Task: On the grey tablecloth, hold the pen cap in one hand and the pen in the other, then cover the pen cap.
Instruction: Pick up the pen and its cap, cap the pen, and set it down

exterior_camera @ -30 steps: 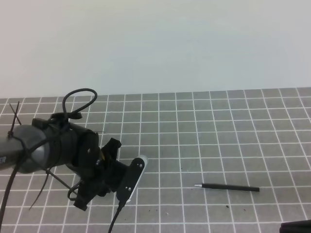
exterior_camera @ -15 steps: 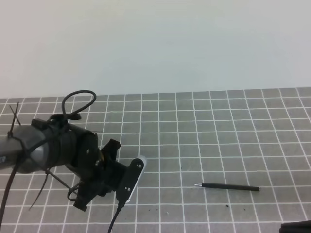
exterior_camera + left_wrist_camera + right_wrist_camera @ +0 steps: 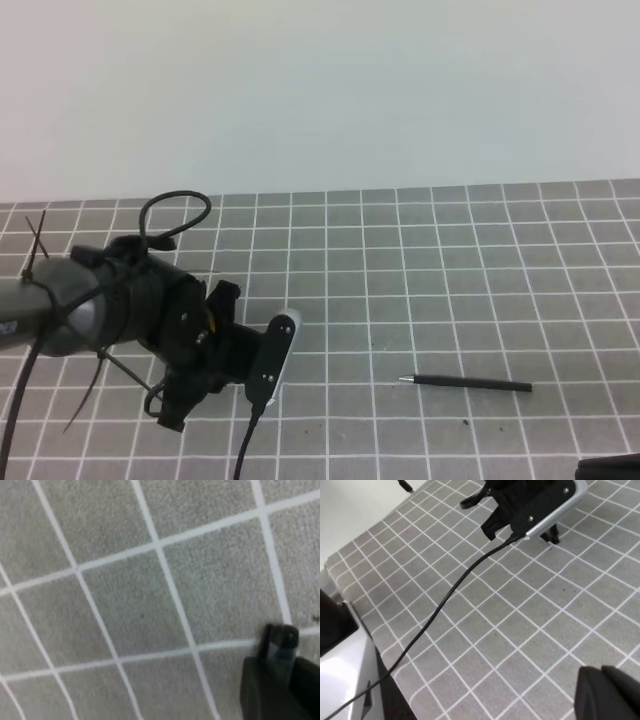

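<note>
The pen (image 3: pixel 465 383) lies flat on the grey tablecloth (image 3: pixel 420 270) right of centre, its silvery tip pointing left. In the left wrist view my left gripper (image 3: pixel 280 667) is shut on the pen cap (image 3: pixel 281 642), a short black stub poking out between the dark fingers just above the cloth. From the high view the left arm (image 3: pixel 150 320) and its wrist camera hide that grip. My right gripper (image 3: pixel 609 694) is shut and holds nothing, low at the near right edge, apart from the pen.
A black cable (image 3: pixel 445 600) trails from the left wrist camera (image 3: pixel 545 505) across the cloth toward the table's near edge. A plain pale wall (image 3: pixel 320 90) stands behind the cloth.
My left gripper has closed on the pen cap, and the left arm has shifted slightly up and to the right. The pen and the right arm have not moved.
</note>
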Controlling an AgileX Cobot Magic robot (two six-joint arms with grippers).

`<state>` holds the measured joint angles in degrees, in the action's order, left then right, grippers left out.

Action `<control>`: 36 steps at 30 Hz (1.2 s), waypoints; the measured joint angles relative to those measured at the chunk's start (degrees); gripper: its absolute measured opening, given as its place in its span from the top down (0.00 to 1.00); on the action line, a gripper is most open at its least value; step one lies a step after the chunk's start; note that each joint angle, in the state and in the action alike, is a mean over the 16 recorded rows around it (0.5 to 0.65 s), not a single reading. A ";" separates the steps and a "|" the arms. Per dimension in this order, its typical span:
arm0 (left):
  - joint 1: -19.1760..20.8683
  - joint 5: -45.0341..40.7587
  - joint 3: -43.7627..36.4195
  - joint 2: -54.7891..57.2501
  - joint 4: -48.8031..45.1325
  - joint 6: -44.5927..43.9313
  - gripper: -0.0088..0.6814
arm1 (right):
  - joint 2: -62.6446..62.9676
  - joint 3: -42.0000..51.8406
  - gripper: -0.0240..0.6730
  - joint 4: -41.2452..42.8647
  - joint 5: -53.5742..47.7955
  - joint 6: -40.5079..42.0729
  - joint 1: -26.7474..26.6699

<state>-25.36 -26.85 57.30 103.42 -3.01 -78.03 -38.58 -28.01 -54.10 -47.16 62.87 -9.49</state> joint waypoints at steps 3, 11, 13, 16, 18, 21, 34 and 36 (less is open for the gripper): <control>0.00 -0.28 -0.02 -1.27 -0.48 2.41 0.99 | 0.00 0.00 0.95 0.00 0.04 0.00 0.00; -0.67 -2.34 -0.07 -6.68 2.83 12.93 0.99 | 0.00 0.03 0.95 0.04 0.12 0.02 0.00; -1.01 -3.09 -0.08 -8.31 5.24 16.00 0.99 | -0.02 0.03 0.95 0.04 0.14 0.03 0.01; -1.52 -4.19 -0.11 -10.70 10.20 20.19 0.99 | -0.02 0.03 0.95 0.04 0.20 0.06 0.01; -1.86 -4.83 -0.12 -12.04 13.86 22.70 0.99 | -0.02 0.03 0.95 0.04 0.28 0.07 0.01; -2.33 -5.41 -0.15 -13.70 19.53 25.86 0.99 | -0.02 0.03 0.95 0.04 0.44 -0.01 0.01; -2.72 -6.45 -0.17 -15.87 33.95 32.27 0.99 | -0.05 0.03 0.95 0.79 3.75 -5.24 0.01; -2.72 -7.15 -0.15 -15.80 33.92 31.82 0.99 | -0.05 0.03 0.95 1.10 4.25 -5.97 0.01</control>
<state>-28.08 -34.00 57.15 87.61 30.92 -46.20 -38.62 -27.98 -53.01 -42.91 56.89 -9.48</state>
